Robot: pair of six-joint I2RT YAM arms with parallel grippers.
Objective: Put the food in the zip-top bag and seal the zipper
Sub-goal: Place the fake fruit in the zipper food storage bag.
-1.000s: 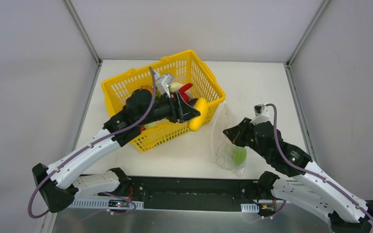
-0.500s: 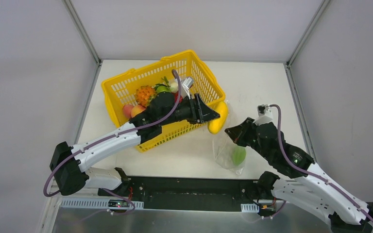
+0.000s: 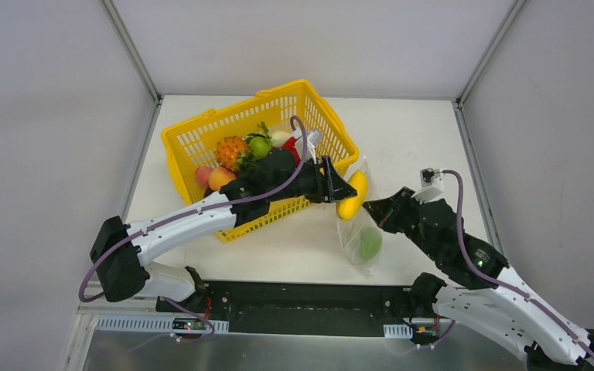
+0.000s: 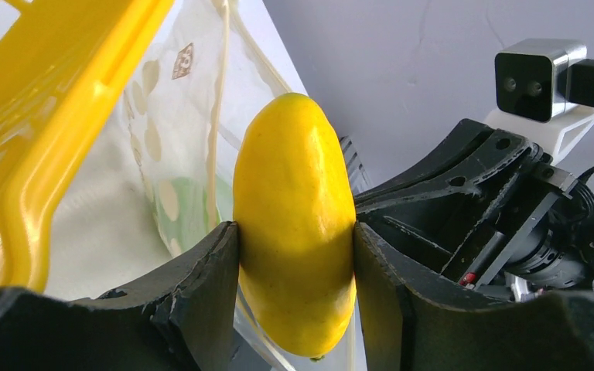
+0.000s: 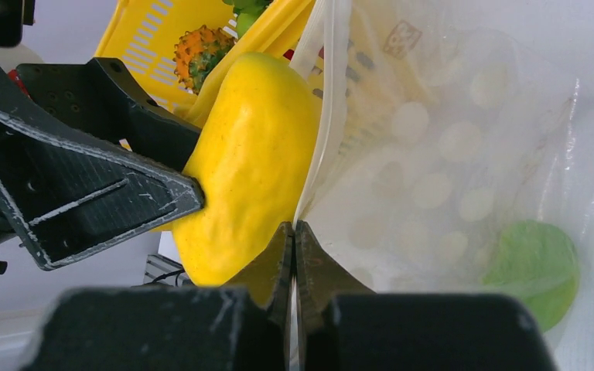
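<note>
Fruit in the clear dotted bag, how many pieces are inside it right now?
1. A green fruit lies at the bottom of the bag. The yellow fruit, clamped in the left gripper, is at the bag's mouth, not inside. More could be hidden by folds.

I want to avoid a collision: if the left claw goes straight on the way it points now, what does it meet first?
Probably the rim of the zip-top bag, pinched by the right claw. The yellow fruit in the left claw would touch first. Depth is unclear.
</note>
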